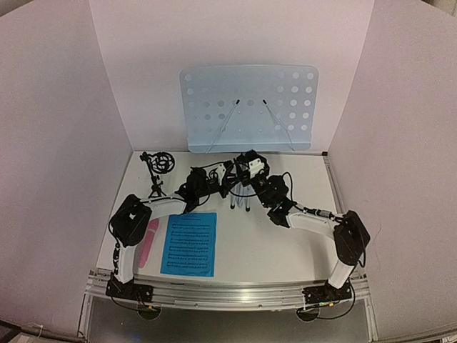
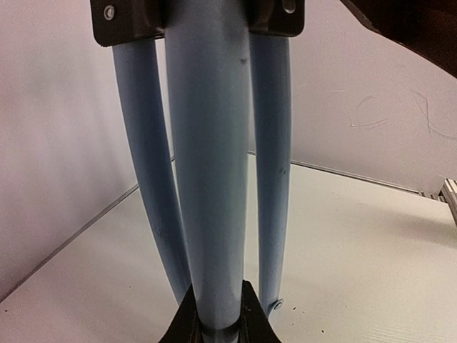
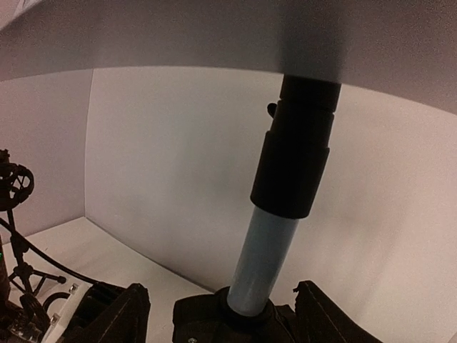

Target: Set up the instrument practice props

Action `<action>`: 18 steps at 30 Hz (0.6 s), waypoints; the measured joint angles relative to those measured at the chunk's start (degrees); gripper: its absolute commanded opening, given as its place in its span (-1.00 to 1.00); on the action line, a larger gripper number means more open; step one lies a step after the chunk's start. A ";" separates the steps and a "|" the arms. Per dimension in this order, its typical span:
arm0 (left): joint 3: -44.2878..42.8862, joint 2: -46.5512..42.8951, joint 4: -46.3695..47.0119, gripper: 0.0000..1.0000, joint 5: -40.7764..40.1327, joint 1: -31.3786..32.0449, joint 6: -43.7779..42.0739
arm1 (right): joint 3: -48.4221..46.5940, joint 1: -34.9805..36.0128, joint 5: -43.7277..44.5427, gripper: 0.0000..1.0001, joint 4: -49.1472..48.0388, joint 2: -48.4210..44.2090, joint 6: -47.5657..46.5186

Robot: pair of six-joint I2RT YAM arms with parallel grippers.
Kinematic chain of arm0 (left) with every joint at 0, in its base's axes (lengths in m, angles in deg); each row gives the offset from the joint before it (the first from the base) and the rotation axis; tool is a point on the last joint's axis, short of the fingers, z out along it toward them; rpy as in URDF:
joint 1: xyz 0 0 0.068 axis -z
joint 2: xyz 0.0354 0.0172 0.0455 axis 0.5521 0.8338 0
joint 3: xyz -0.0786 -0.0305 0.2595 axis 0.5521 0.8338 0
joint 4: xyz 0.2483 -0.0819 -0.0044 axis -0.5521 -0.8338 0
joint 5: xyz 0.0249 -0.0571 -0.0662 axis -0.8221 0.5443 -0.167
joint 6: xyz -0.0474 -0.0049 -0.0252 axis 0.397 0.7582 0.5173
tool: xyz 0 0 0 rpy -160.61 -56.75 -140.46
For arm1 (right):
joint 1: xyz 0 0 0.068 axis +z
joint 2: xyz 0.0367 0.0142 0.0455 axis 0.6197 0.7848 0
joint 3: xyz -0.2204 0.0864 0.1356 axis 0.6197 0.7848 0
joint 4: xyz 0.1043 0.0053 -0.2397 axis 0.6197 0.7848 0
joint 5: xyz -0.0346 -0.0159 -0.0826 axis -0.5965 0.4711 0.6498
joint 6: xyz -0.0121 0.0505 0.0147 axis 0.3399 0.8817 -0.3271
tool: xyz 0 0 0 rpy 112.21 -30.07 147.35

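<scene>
**Left gripper** [image 2: 213, 318]: pressed in on the stand [image 1: 250, 107]. It pinches the centre tube [image 2: 211, 179] low down, between two pale-blue legs [image 2: 146, 179].

**Right gripper** [image 3: 223, 293]: spread wide. Its fingers [image 3: 128, 314] stand on either side of the stand's pole, apart from it, below the black collar [image 3: 293, 164] under the desk.

**Stand:** one. It is upright at mid-counter towards the back, with a perforated pale-blue desk. Both arms meet at its shaft.

**Mic stand** [image 1: 158, 171]: one. It is black, a small tripod with a ring mount, upright at back left.

**Mic** [image 1: 148, 243]: one. It is pink and lies flat at front left, just beside the sheet.

**Sheet** [image 1: 189, 244]: one seen. It is bright blue and printed, flat on the counter left of centre. Whether another lies under it cannot be told.

**Counter** [image 1: 271, 250]: white, with a metal rail [image 1: 235, 293] along the near edge.

**Room:** plain white panels [image 1: 57, 143] at left, back and right.
</scene>
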 measured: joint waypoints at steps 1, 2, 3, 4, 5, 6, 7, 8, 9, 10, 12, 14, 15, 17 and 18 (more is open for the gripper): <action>0.00 0.00 0.00 -1.00 0.04 -0.04 0.02 | 0.40 -0.04 -0.69 0.68 2.52 -1.21 0.67; 0.00 0.00 -0.02 -1.00 0.12 -0.04 0.06 | 0.82 -0.06 -1.37 0.69 5.06 -2.41 1.31; 0.00 0.00 -0.02 -1.00 0.13 -0.06 0.13 | 1.01 -0.10 -2.39 0.70 8.40 -3.72 2.04; 0.00 0.00 -0.02 -1.00 0.14 -0.07 0.19 | 1.09 -0.17 -3.64 0.71 12.04 -5.05 2.88; 0.00 0.00 -0.03 -1.00 0.19 -0.07 0.24 | 1.09 -0.32 -5.18 0.72 15.77 -6.36 3.93; 0.00 0.00 -0.05 -1.00 0.25 -0.07 0.27 | 1.13 -0.56 -6.63 0.72 18.96 -7.48 4.99; 0.00 0.00 -0.07 -1.00 0.31 -0.07 0.31 | 1.36 -0.98 -8.43 0.71 22.37 -8.75 6.22; 0.00 0.00 -0.07 -1.00 0.41 -0.07 0.31 | 1.83 -1.51 -10.05 0.66 25.08 -10.00 7.44; 0.00 0.00 -0.08 -1.00 0.50 -0.08 0.32 | 2.54 -2.26 -11.48 0.58 27.19 -11.22 8.63; 0.01 0.00 -0.09 -1.00 0.57 -0.09 0.32 | 3.47 -3.09 -12.68 0.49 28.66 -12.28 9.65; 0.02 0.00 -0.09 -1.00 0.68 -0.09 0.31 | 5.52 -5.15 -14.99 0.38 31.47 -14.08 11.41; 0.02 0.00 -0.11 -1.00 0.73 -0.09 0.30 | 6.19 -6.80 -16.98 0.33 33.26 -14.24 12.22; 0.02 0.00 -0.13 -1.00 0.76 -0.11 0.29 | 6.23 -7.83 -18.30 0.33 34.24 -13.97 12.87; 0.02 0.00 -0.18 -1.00 0.80 -0.11 0.28 | 6.15 -9.34 -20.49 0.34 35.07 -13.09 13.58; 0.02 0.00 -0.20 -1.00 0.82 -0.12 0.27 | 5.91 -10.01 -21.58 0.34 35.37 -12.30 13.97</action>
